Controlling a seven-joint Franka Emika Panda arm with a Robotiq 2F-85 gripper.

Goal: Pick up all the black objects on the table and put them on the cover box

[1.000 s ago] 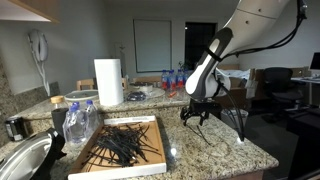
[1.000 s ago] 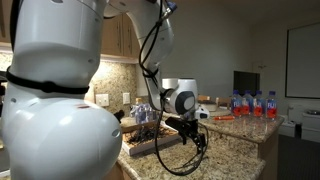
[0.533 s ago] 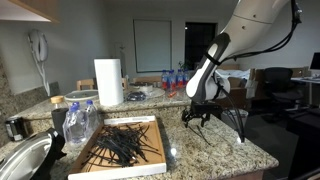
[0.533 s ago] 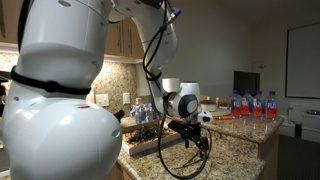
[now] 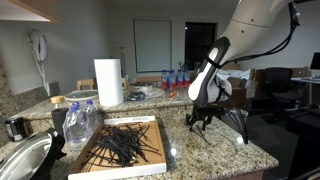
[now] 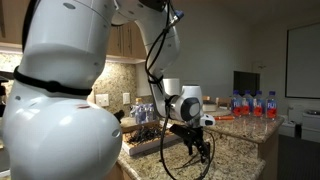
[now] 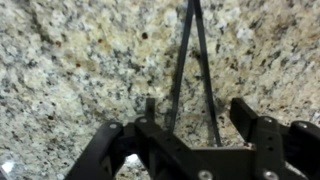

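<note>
Speckled granite counter [image 5: 215, 150] in a kitchen. At left, a box cover [image 5: 163, 150] is heaped with black cable ties [image 5: 120, 145], with a paper towel roll [image 5: 108, 82] behind. Further right the gripper [image 5: 200, 120] hangs, jaws spread, over two loose cable ties [image 7: 190, 70] lying on the stone.

Countertop [image 7: 70, 60] showing speckled beige, brown and black granite. Cable ties [image 7: 190, 60] reading black. Gripper [image 7: 197, 112] showing black; arm [image 5: 262, 22] gleaming white. Cover box [image 5: 162, 150] appearing tan, paper towel roll [image 5: 108, 82] white.
</note>
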